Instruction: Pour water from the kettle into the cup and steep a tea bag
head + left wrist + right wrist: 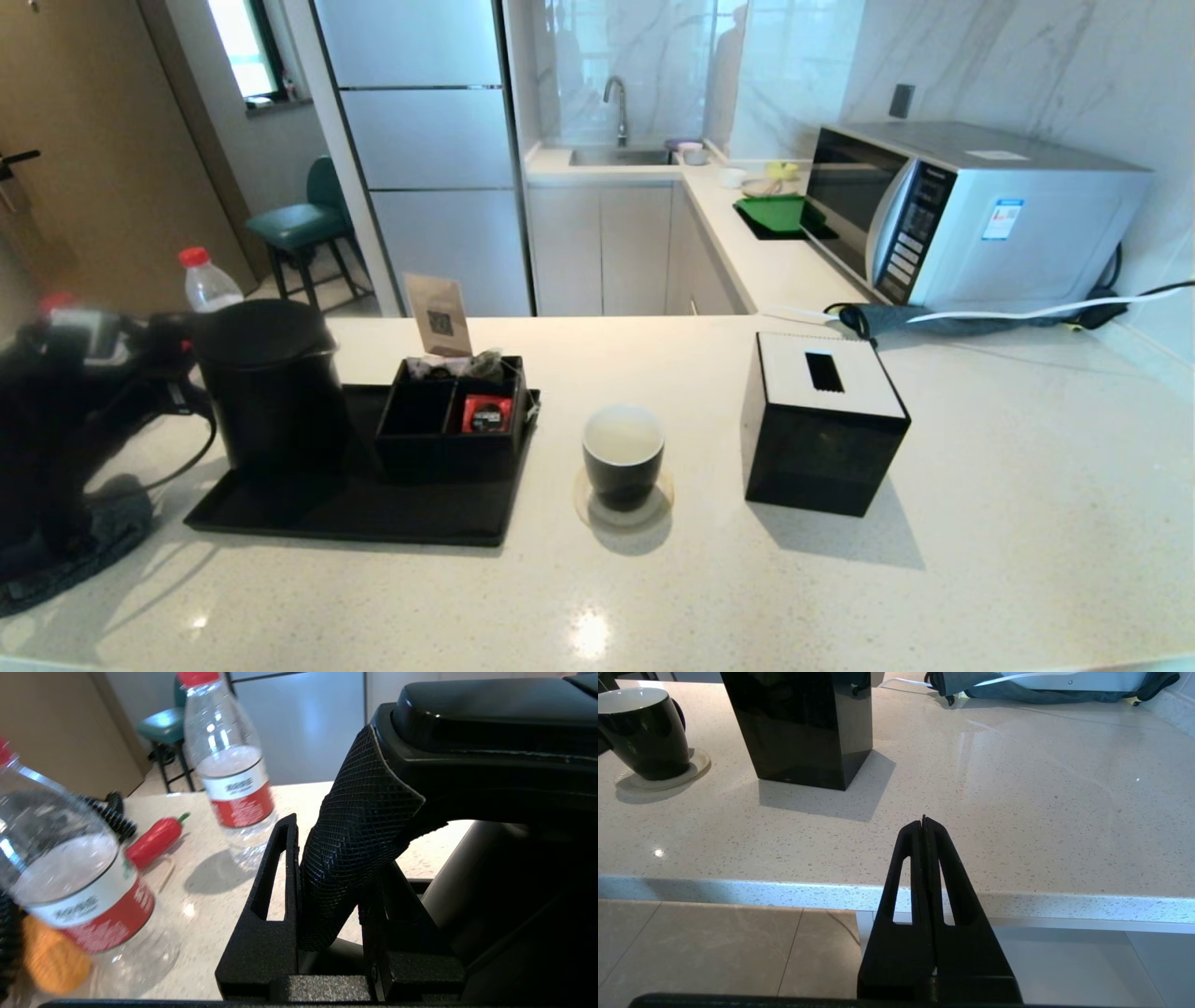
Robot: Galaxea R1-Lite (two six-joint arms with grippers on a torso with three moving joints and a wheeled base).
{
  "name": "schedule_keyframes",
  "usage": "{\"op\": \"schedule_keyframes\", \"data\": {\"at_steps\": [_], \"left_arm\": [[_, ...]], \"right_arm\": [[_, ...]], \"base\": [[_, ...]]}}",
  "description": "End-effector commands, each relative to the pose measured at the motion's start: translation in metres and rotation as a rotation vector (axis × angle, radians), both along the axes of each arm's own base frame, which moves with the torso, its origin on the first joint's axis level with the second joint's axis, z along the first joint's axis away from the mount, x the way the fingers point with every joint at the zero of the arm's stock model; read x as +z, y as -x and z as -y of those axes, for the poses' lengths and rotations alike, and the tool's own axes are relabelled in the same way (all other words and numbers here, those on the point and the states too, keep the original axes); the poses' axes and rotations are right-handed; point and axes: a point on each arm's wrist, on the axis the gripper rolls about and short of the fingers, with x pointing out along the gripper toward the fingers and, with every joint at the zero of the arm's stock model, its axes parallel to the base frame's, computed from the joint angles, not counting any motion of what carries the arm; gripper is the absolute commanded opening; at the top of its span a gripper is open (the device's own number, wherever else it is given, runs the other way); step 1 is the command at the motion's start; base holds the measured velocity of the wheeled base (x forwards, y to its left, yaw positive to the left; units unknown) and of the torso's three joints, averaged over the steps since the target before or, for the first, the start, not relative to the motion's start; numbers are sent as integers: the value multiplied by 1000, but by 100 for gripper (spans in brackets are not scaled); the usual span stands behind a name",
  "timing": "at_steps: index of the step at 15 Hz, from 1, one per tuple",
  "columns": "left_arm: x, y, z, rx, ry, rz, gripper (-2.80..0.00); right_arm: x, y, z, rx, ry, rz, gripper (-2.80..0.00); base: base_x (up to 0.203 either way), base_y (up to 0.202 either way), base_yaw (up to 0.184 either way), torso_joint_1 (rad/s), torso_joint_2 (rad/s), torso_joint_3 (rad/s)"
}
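Left gripper is clamped on the textured loop handle of the tall matte black kettle, fingers snug on either side of the grip. That kettle sits at the left end of a flat black tray, right beside a black compartment organiser with a red-wrapped sachet in it. Something greyish is at the organiser's back, maybe the tea bag, hard to say. Two clear red-capped bottles stand behind the arm. Off the tray, the small glossy black cup rests on a coaster, between the tray and a black cube box. Right gripper hangs off the counter's edge, pinched fully together, holding nothing.
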Motion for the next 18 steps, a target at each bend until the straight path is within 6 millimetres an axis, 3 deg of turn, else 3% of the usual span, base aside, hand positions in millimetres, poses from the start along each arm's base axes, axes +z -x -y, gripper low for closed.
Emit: {"op": "schedule_keyframes", "data": {"at_steps": [1,9,18], "left_arm": [[2,5,2,9,-13,26,-280],[-18,12,13,-6,50,-55,-280],[-18,38,33,-20,85,-119,-280]], "right_arm": [[0,0,0,1,0,-1,-280],[0,0,0,1,0,-1,-280],[0,0,0,1,0,0,-280]], "base": [[0,0,0,0,0,0],[0,0,0,0,0,0],[0,0,0,0,0,0]]}}
